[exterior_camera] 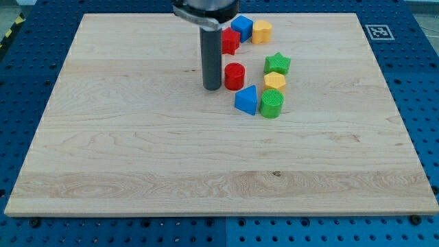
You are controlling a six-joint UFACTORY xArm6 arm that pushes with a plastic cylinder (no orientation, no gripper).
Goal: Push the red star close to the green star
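The red star (pixel 230 41) lies near the view's top, partly hidden behind the rod. The green star (pixel 278 64) lies to its lower right, apart from it. My tip (pixel 211 88) rests on the board just left of a red cylinder (pixel 234 76), below the red star and well left of the green star.
A blue block (pixel 241 27) and a yellow block (pixel 261 31) sit right of the red star. Below the green star sit a yellow block (pixel 274 81), a green cylinder (pixel 272 103) and a blue block (pixel 246 100). The wooden board (pixel 137 151) lies on a blue perforated table.
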